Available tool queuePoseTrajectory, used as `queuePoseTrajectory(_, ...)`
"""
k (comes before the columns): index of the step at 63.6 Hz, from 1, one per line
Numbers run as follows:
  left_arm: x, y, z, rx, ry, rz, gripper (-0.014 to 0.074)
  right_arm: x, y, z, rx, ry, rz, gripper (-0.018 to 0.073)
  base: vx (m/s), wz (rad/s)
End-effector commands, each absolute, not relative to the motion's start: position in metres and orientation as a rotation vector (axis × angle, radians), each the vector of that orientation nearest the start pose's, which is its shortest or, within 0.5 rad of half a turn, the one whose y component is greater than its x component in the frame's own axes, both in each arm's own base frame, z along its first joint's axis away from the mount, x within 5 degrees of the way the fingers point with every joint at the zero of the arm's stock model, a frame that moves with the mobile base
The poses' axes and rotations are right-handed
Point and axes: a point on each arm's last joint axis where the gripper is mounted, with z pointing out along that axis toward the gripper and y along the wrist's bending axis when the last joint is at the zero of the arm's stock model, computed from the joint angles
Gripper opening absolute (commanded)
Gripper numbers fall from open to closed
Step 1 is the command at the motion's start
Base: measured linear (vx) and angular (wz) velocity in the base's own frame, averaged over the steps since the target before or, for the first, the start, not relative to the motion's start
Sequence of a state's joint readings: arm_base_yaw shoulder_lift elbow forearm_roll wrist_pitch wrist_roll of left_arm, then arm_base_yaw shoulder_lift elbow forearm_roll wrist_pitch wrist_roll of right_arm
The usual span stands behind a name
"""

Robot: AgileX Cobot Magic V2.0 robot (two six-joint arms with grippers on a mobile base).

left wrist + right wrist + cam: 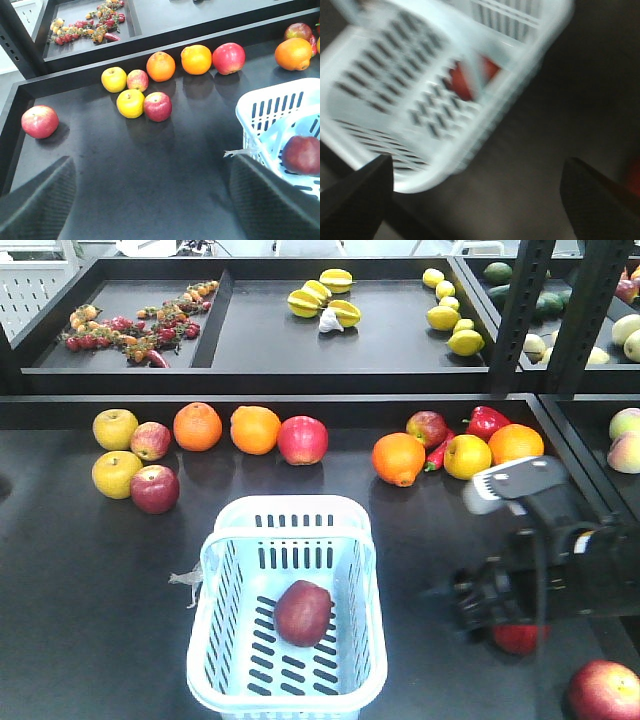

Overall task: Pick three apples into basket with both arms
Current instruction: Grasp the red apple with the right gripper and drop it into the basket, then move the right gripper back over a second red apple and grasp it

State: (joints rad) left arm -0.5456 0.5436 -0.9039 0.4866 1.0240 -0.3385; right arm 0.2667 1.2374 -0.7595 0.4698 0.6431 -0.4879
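1. the left gripper (154, 167) is spread wide. its two dark fingers (45, 195) sit at the bottom corners of the left wrist view, with only bare black table (150, 145) between them.
2. the right gripper (477, 167) is also spread wide and holds nothing. its view is blurred, and it looks down at the table just beside the basket (520, 75).
3. in the front view the right arm (560, 550) comes in from the right edge, near the basket (290, 508) but apart from it. a half-hidden apple (520, 638) shows red under the arm.
4. the basket stands upright at the front middle of the table. one dark red apple (303, 612) lies on its floor, and the left wrist view also shows it (302, 154).
5. a corner apple (604, 690) lies at the bottom right, well apart from the basket.
6. a far-left apple (40, 121) lies alone near the table's left wall.
7. toward the back, a pink-red apple (302, 439) touches an orange (255, 429). another red apple (155, 488) sits just beside a yellow apple (117, 474).
8. a red pepper (486, 421) lies behind the right-hand fruit.
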Motion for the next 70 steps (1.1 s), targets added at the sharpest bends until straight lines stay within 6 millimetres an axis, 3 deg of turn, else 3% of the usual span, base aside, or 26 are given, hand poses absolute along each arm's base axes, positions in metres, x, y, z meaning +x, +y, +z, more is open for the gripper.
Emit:
queuePoseTrajectory(1, 0.079, -0.005, 0.400, 0.237, 1.950, 0.033, 0.0593, 0.229, 0.055, 0.260, -0.442, 2.504, 0.237, 0.0634, 0.00, 0.00)
queuePoseTrajectory(8, 0.079, -0.005, 0.400, 0.237, 1.950, 0.033, 0.0593, 0.239, 0.028, 0.249, -0.287, 2.579, 0.112, 0.0630, 0.00, 0.00)
queuePoseTrajectory(20, 0.079, -0.005, 0.400, 0.237, 1.950, 0.033, 0.0593, 0.256, 0.007, 0.226, -0.131, 2.649, 0.051, 0.0622, 0.00, 0.00)
queuePoseTrajectory(70, 0.079, -0.005, 0.400, 0.237, 1.950, 0.033, 0.0593, 0.310, 0.005, 0.137, -0.058, 2.625, 0.021, 0.0597, 0.00, 0.00)
